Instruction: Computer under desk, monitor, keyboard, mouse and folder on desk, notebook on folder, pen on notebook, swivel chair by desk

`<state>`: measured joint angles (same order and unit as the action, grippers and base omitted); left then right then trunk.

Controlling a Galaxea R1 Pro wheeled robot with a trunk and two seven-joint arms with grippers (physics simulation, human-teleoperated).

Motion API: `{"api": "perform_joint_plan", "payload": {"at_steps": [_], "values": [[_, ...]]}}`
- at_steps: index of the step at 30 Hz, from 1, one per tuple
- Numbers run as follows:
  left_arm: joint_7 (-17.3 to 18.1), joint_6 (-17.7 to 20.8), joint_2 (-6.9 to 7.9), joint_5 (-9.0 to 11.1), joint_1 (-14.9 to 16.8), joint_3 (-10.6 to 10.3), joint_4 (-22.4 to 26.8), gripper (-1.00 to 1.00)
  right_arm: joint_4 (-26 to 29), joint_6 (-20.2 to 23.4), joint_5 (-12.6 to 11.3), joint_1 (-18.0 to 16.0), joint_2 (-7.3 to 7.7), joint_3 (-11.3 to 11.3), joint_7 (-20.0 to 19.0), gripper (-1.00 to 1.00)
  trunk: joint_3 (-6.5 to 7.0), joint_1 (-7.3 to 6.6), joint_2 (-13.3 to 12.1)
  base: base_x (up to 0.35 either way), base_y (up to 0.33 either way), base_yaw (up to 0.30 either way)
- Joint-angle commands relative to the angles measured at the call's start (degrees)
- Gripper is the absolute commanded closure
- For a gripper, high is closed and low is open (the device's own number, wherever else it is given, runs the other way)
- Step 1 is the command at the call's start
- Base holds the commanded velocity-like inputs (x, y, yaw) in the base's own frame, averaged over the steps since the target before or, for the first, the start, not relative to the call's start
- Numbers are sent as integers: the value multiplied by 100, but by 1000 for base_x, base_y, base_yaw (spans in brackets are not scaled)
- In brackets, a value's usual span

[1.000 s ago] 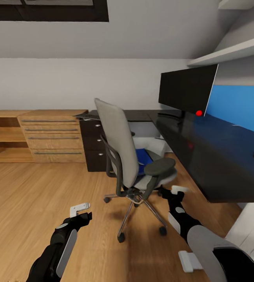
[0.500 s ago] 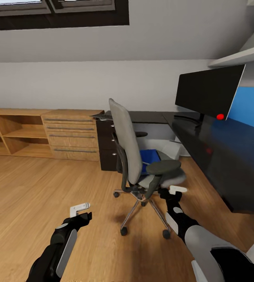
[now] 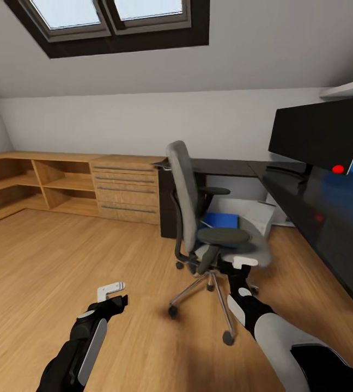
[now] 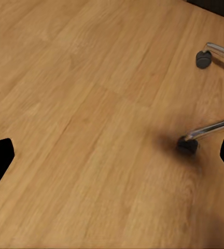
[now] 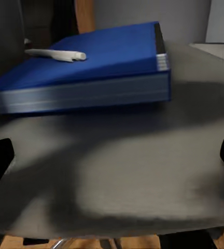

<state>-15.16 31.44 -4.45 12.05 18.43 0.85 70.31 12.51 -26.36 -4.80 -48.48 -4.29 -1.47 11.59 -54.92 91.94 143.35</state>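
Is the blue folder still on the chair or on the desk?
On the chair. The blue folder lies flat on the swivel chair's grey seat, with the pen resting on top of it.

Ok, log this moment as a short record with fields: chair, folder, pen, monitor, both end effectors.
swivel chair: on the wood floor, beside the desk
folder: blue, lying on the chair seat
pen: lying on the folder
monitor: standing on the desk
left end effector: open, over bare floor
right end effector: open, at the seat's front edge
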Motion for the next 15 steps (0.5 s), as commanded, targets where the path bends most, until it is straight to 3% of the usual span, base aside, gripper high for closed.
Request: {"api": "perform_joint_plan", "payload": {"at_steps": [1, 4, 15], "values": [[-40, 20, -3, 60, 3, 0, 3, -100, -3, -33, -39, -4, -1, -29, 0, -100, 23, -4, 1, -1, 0, 238], [-40, 16, -3, 54, 3, -4, -43, -100, -3, -42, -39, -4, -2, -27, 1, -100, 105, -11, -3, 0, 0, 236], [-40, 11, -3, 43, 3, -5, -79, -100, -1, -45, -39, -4, 0, -21, 1, -100, 163, -11, -3, 0, 0, 195]]}}
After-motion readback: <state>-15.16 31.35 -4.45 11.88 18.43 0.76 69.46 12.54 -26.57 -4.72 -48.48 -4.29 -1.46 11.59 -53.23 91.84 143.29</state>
